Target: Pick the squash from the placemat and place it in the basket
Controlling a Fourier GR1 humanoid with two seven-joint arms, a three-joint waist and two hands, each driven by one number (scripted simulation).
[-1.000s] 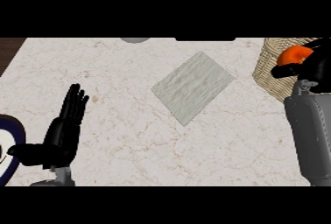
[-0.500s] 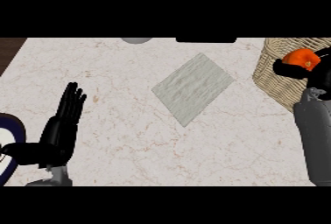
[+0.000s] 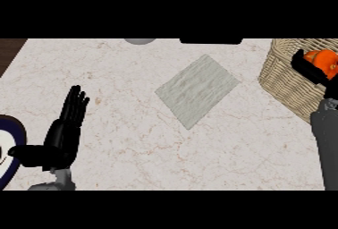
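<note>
The orange squash point(image 3: 325, 59) is at the right edge of the head view, above the inside of the wicker basket point(image 3: 285, 82). My right hand point(image 3: 310, 69) is shut on it, black fingers curled round its left side, and part of the squash is cut off by the view's edge. The grey placemat point(image 3: 196, 89) lies bare in the middle of the marble counter. My left hand point(image 3: 66, 129) rests open at the lower left, fingers pointing up.
A dark blue plate point(image 3: 9, 154) shows at the left edge beside my left hand. A grey round object point(image 3: 139, 40) and a black object point(image 3: 211, 41) sit at the counter's far edge. Dark wood shows beyond the counter's far left corner.
My right hand has carried the squash a little further right and down over the basket. The left hand has stayed where it was.
</note>
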